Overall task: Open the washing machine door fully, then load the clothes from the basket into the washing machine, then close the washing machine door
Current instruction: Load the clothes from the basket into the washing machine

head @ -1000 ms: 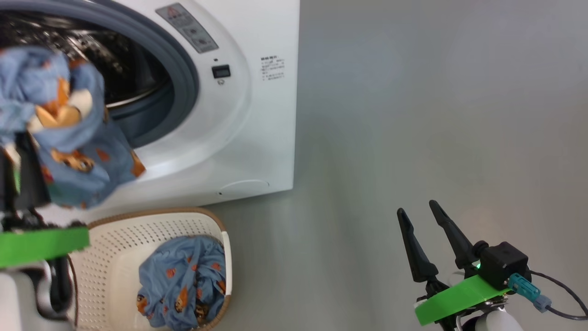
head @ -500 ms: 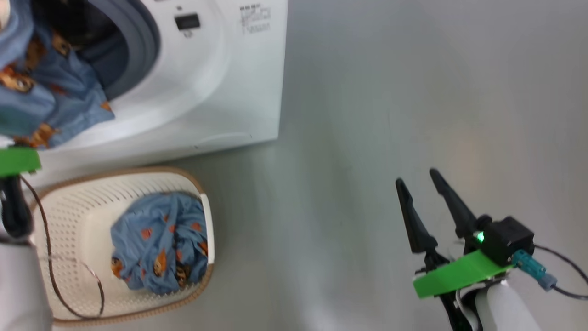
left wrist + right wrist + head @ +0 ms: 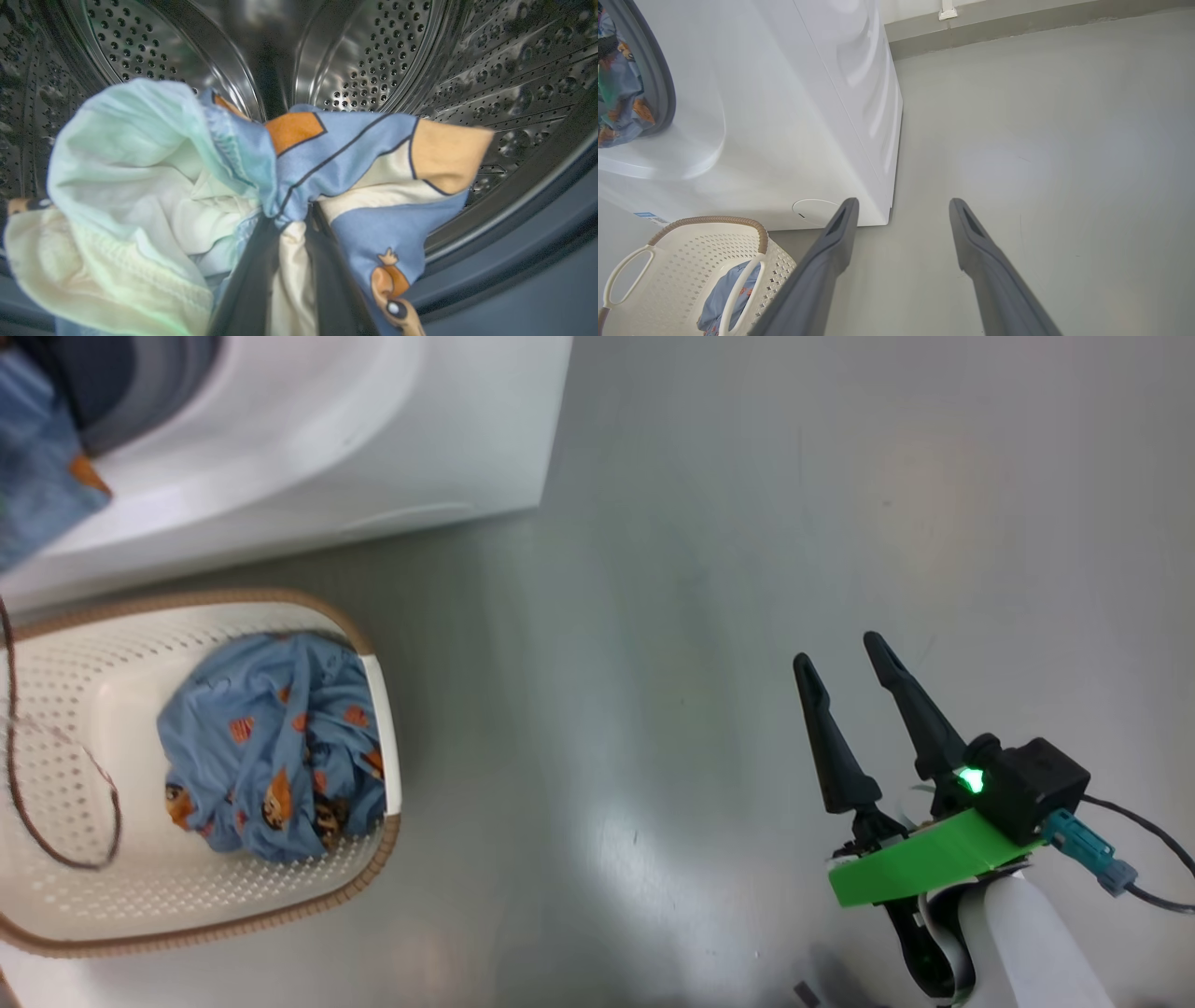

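Left claw (image 3: pixel 292 219): closed, pinching the held piece (image 3: pixel 327 154) of the clothes; blue and cream cloth bunches over the fingertips and drapes to both sides. Drum (image 3: pixel 364 56) lies straight ahead of this claw, along the finger axis, with steel wall above and to both sides of the wad. Grey gasket (image 3: pixel 514 270) sits below and right of the claw, so the tips look to be at or just past the mouth. The held piece is a wad with no clear long axis. Likely next: push further in, then let go, so the cloth lands in the drum rather than on the gasket lip.

Right claw (image 3: pixel 837 651): open, empty, over bare floor (image 3: pixel 700 616), well apart from the washer (image 3: pixel 327 448).

Basket piece (image 3: pixel 271 737): crumpled heap in the basket (image 3: pixel 56 709), against the wall on the right claw's side, far to that claw's left. In the right wrist view the basket is down-left of the fingers. The left arm's side is nearer the basket, judging by layout.

Hidden or unclear:
- Left fingers mostly buried in cloth, so grip depth is unclear.
- Lower hem of the held piece is cut off at the frame bottom.
- A thin brown cable (image 3: pixel 56 840) loops over the basket's left side.
- Door angle: cannot tell.
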Available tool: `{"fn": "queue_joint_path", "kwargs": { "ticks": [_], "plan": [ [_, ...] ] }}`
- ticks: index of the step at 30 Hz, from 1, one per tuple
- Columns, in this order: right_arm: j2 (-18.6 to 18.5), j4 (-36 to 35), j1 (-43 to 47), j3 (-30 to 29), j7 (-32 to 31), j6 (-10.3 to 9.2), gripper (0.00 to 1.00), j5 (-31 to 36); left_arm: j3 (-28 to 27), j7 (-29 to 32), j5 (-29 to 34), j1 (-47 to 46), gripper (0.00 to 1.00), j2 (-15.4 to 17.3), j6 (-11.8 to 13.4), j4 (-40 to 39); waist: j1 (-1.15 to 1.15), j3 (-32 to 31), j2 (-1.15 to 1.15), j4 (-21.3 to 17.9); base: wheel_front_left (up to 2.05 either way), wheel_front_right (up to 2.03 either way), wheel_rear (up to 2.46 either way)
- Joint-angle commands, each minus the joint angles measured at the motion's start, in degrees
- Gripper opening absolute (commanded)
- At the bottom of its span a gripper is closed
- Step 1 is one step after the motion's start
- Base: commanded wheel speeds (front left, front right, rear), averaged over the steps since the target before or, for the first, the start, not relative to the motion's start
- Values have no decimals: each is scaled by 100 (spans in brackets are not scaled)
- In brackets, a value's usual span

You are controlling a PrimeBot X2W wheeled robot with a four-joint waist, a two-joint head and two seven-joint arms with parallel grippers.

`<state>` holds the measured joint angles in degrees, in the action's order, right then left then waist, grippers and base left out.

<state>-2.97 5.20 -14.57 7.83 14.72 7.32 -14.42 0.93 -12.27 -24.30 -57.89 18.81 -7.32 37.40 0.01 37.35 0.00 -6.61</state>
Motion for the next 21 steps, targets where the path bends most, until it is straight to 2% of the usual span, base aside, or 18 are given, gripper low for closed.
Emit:
{"fn": "queue_joint_path", "kwargs": {
  "ticks": [1,10,13,18,21],
  "plan": [
    [10,-113,-16,157,28,17,100,-77,25,125,-130,-193,0,363,-16,-34,-1,260,0,-19,0,0,0],
    [10,-119,-228,388,28,17,100,-256,860,662,-497,-1299,0,826,-16,383,-1,667,0,-118,0,0,0],
    [10,-136,-310,447,28,17,100,-343,918,1001,-741,-1712,0,904,-16,560,-1,846,0,-181,0,0,0],
    [10,-154,-426,524,28,17,100,-521,1418,1706,-1079,-2309,0,1287,-16,394,-1,1260,0,-272,0,0,0],
    [10,-147,-505,596,28,17,100,-628,1550,1810,-1409,-2589,0,1496,-16,202,-1,1467,0,-309,0,0,0]
  ]
}}
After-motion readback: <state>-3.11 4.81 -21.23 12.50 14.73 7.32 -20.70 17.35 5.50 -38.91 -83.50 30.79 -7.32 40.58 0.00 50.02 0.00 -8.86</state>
